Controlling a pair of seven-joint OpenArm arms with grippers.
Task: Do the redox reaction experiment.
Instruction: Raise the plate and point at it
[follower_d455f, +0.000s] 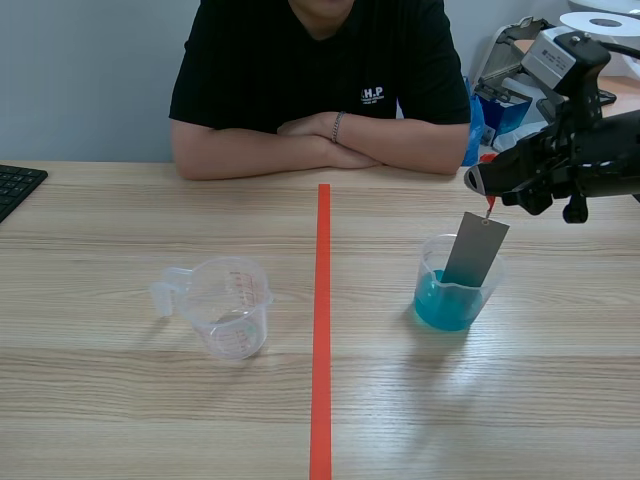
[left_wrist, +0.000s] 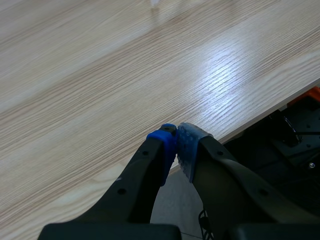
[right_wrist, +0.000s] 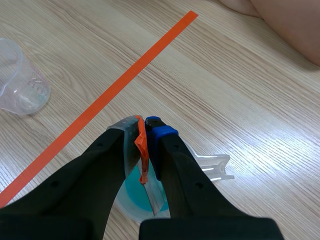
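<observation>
Care is what this step needs most. The right gripper (right_wrist: 145, 125) is pinched tight on a little red tag (right_wrist: 142, 152), and a grey plate (follower_d455f: 477, 250) hangs from that tag. The plate's low end is inside the blue cup (follower_d455f: 428, 268), near the top of the blue water (follower_d455f: 445, 308); I cannot tell if it is wet yet. It hangs a bit tilted, with its top leaning away from the tape line (follower_d455f: 322, 330). I think the job now is to dip the plate in the blue water. To do it well, the arm should go straight down and slow, so the plate does not swing and bump the wall of the cup. The cup looks like light plastic and could tip or slide if pushed. The pinch on the tag should be firm, since the tag is thin and the plate could slip and splash. The plate should go deep into the blue water, but the fingers should stop above the rim and not get wet. The left gripper (left_wrist: 176, 137) is closed on nothing, over the near edge of the table (left_wrist: 100, 75). The empty cup (follower_d455f: 232, 305) sits on the other side of the tape line, and a person (follower_d455f: 320, 60) sits across the table.
</observation>
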